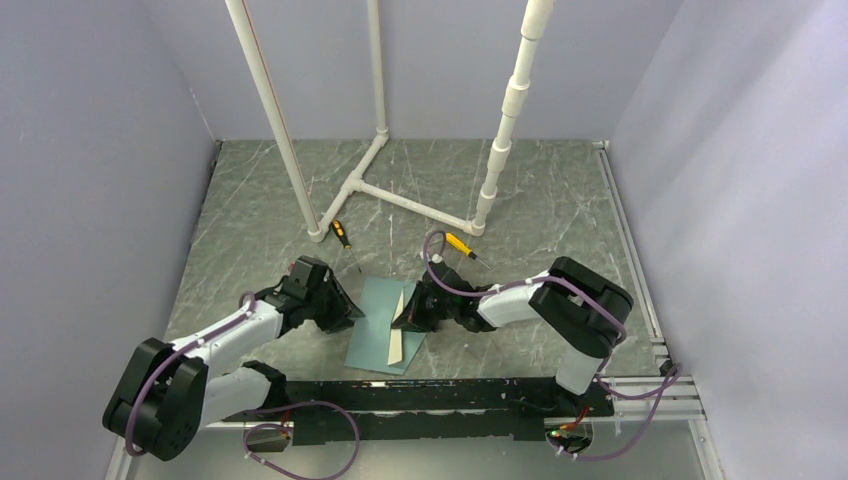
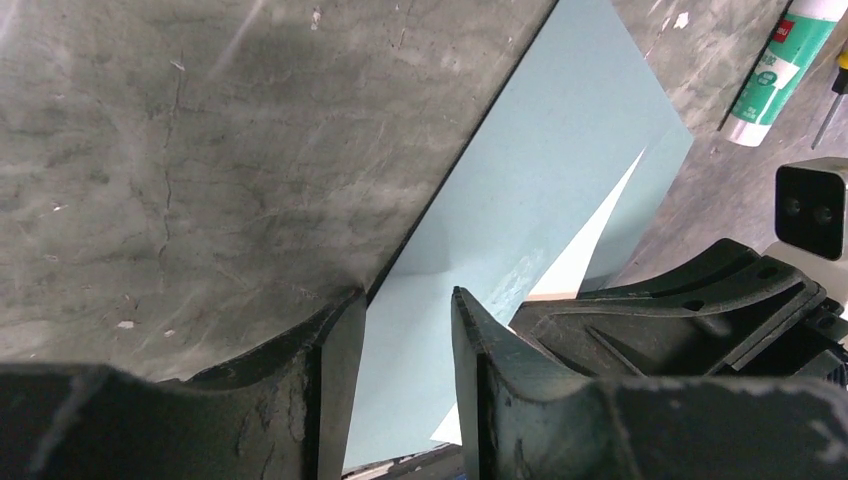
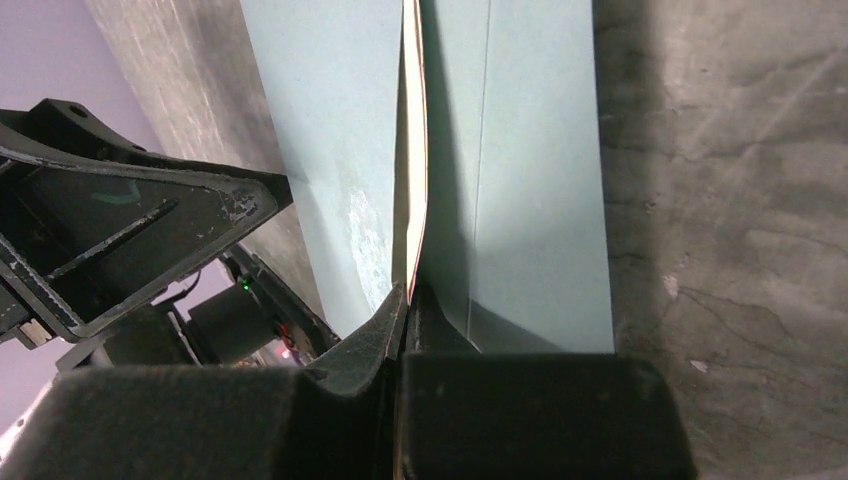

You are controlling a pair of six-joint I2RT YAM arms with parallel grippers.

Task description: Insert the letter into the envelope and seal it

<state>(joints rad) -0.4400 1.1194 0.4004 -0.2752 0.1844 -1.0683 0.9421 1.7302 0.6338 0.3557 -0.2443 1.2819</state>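
Envelope [image 1: 372,325] lies flat at the table's front edge. Right gripper [image 3: 405,293] is clamped on the letter [image 3: 412,150] above it; left gripper [image 2: 405,300] gapes at its edge. Screwdriver [image 1: 342,235] and glue stick [image 2: 780,70] lie beyond.

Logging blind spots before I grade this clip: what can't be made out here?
Right wrist: the letter shows edge-on only; the right hand hides its near end.
Left wrist: whether the open left hand presses the envelope; its body hides the contact.
Top: how far the letter is in; the right hand overlaps it.
Left wrist: green-labelled tube, cut by the top edge.
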